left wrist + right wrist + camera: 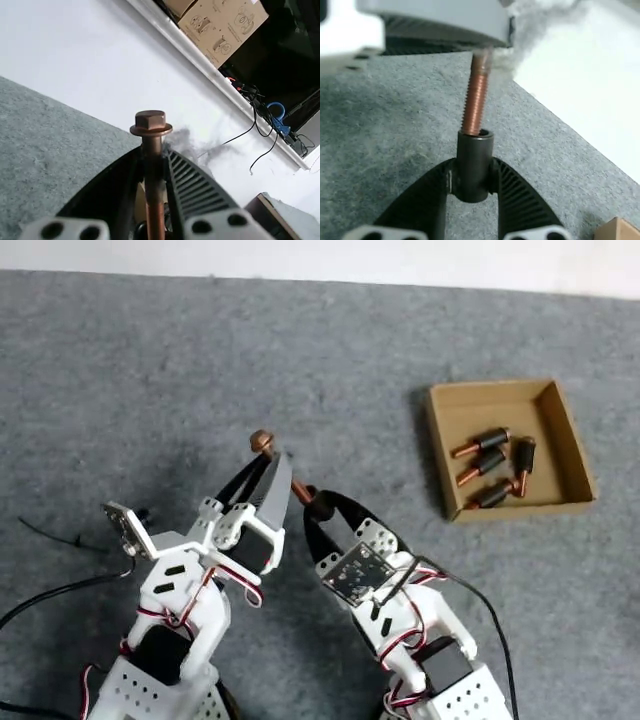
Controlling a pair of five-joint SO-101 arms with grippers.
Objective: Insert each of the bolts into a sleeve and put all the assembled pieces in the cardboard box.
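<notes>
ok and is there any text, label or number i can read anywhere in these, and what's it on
No text here can be read.
Carton in the room behind: printed drawings and small print, too small to read.
Circuit board on the right arm: tiny markings, too small to read.
Bolt, sleeve, cardboard box: no print visible.

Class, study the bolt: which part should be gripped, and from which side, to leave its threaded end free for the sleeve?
Grip the bolt on its shank just under the flanged head, fingers closing from either side, as the left gripper does; the threaded end is left free.
</notes>
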